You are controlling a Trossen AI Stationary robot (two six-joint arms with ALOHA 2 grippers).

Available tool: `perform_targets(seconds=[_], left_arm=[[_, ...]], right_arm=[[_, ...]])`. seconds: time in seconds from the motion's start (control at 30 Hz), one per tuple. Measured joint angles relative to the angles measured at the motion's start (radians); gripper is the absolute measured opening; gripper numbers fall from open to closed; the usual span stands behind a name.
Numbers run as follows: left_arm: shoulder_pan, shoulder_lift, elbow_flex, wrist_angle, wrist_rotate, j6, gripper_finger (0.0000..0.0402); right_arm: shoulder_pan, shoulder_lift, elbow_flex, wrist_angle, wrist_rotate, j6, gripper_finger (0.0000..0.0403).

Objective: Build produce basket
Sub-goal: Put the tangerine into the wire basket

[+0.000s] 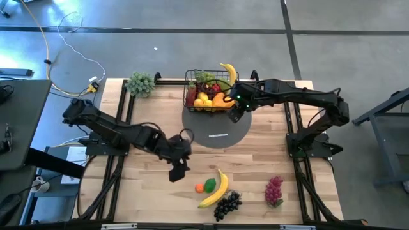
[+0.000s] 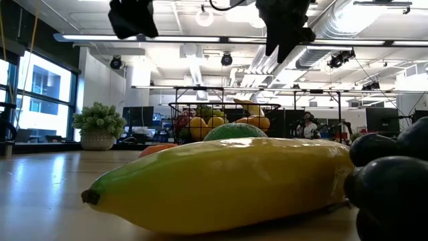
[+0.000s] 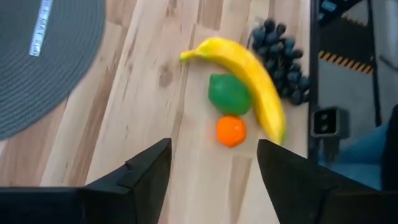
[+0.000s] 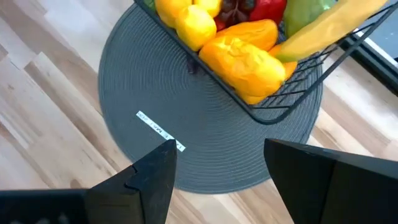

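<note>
Several pieces left: a banana, a green fruit, a small orange, black grapes and purple grapes lie loose on the desk, ahead of the left gripper.
Basket: the basket sits on the grey mat, just beside the right gripper, likely so that both arms can reach it.
Basket load: lemons, an orange pepper, red pieces and a second banana are piled in; that banana pokes out over the rim.
Left gripper: fingers spread, empty, touching nothing; it hangs above bare desk and faces the green fruit and small orange, which I judge to be its next pick.
Right gripper: fingers apart, empty; it hovers over the mat at the basket's edge, apparently waiting.
Leafy bunch: a pale green bunch stands at a desk corner, well apart from both grippers.
</note>
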Motion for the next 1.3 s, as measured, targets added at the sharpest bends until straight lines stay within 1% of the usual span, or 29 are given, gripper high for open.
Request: perform_targets(seconds=[0.1, 0.23, 0.4, 0.57, 0.7, 0.87, 1.1, 1.3], left_arm=[[-0.01, 0.048, 0.0, 0.01, 0.007, 0.056, 0.0235], [-0.03, 0.103, 0.0, 0.055, 0.002, 0.107, 0.0233], [-0.045, 0.181, -0.001, 0.164, -0.019, 0.145, 0.0232], [-0.049, 0.261, 0.0, 0.26, -0.025, 0.141, 0.0232], [-0.06, 0.311, 0.0, 0.3, -0.019, 0.123, 0.0232], [-0.085, 0.355, 0.0, 0.302, -0.013, 0.12, 0.0232], [-0.114, 0.406, 0.001, 0.359, -0.005, 0.117, 0.0232], [-0.113, 0.438, 0.0, 0.369, 0.013, 0.102, 0.0232]], right_arm=[[-0.001, -0.003, 0.0, -0.005, 0.005, 0.0, 0.0225], [-0.001, -0.006, 0.0, -0.007, 0.005, 0.0, 0.0225], [-0.001, -0.006, 0.0, -0.009, 0.006, 0.0, 0.0225], [-0.001, -0.006, 0.0, -0.015, 0.006, 0.0, 0.0224], [-0.001, -0.006, 0.0, -0.019, 0.022, 0.0, 0.0224], [-0.001, -0.006, 0.0, -0.022, 0.051, 0.0, 0.0224], [-0.002, -0.005, 0.0, -0.022, 0.051, 0.0, 0.0224], [-0.002, -0.006, 0.0, -0.023, 0.051, 0.0, 0.0224]])
